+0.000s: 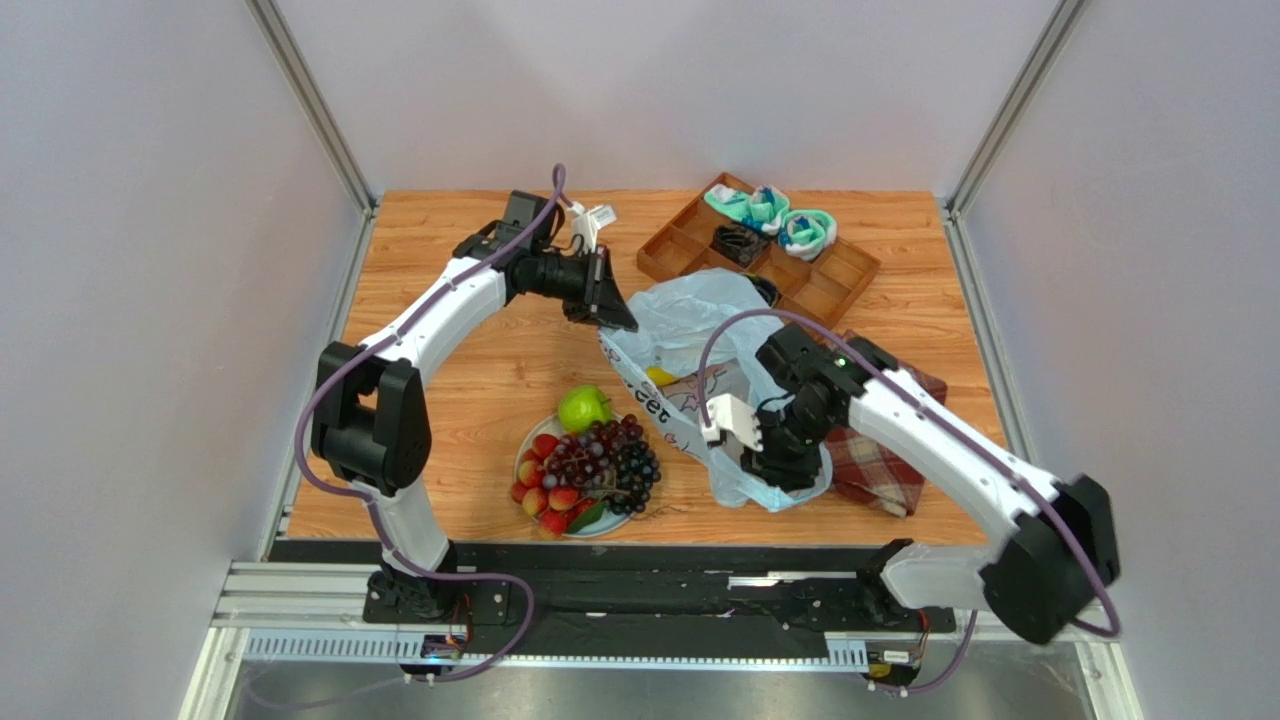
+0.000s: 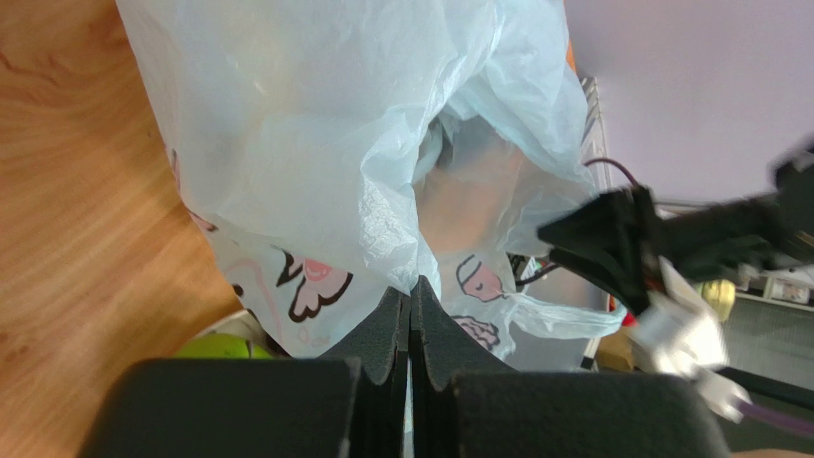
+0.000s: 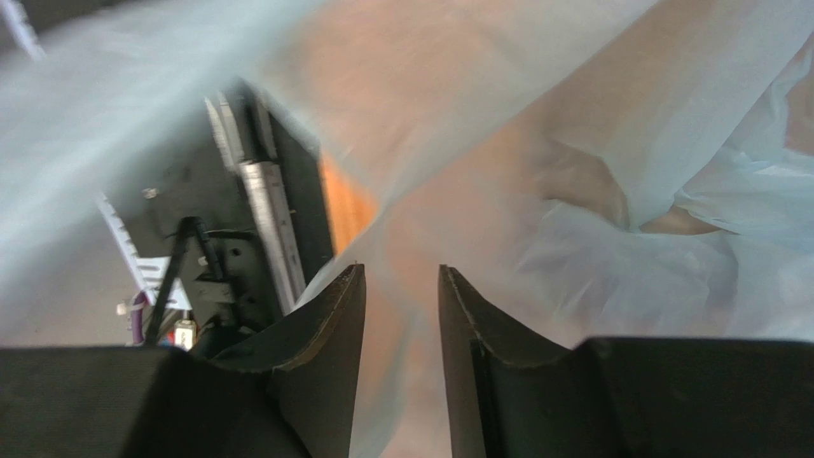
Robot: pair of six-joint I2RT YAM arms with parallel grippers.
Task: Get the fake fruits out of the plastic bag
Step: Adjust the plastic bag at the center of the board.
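left gripper (image 2: 411, 310) pinched closed, arm reaching far; right gripper (image 3: 401, 286) slightly parted.

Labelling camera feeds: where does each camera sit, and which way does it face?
Top external: overhead, behind the robot, looking down on the table; left arm and right arm show.
Left wrist: looks along the left gripper, shut on the plastic bag.
Right wrist: looks past the open right gripper at bag film.
All share the bag.

The bag (image 1: 684, 323) at the black left gripper (image 2: 411, 296) is translucent pale blue, printed with pink-and-black cartoons. Toward the bases from that gripper lie a green apple (image 1: 582, 407), dark purple grapes (image 1: 624, 458) and red fruits (image 1: 549, 495). Beside the black right gripper (image 3: 401, 277) lies a red plaid cloth (image 1: 879, 468).
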